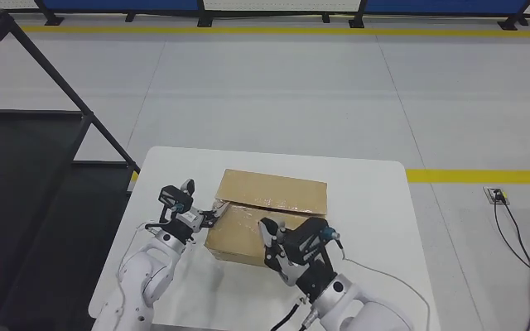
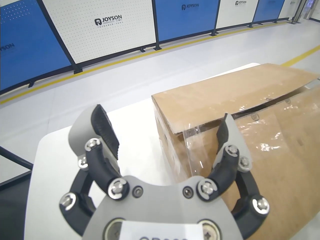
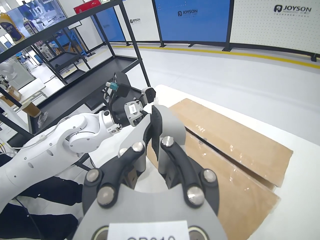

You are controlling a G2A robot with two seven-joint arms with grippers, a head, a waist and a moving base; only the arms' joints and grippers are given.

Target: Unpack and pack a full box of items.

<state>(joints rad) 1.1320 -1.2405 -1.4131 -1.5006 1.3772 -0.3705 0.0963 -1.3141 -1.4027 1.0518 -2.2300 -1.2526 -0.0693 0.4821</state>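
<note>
The left arm (image 3: pixel 82 131) wears glossy white rounded shells with a thin white cable (image 3: pixel 37 139) clipped along its forearm, and ends in a black wrist block (image 3: pixel 120 112) carrying a teal connector (image 3: pixel 113 85). The left gripper (image 2: pixel 162 113) and the right gripper (image 3: pixel 155 116) are built alike: a matt grey base plate (image 2: pixel 160 203), curved black links (image 2: pixel 100 166) pinned with silver screws (image 2: pixel 117 187), and grey metal fingers faced with ribbed black pads (image 2: pixel 105 128). Each base bears a white label (image 3: pixel 148 229) in black print.

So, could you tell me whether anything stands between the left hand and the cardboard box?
Nothing visible does. The open left hand sits right at one end of the box, with no other object between them.
</note>
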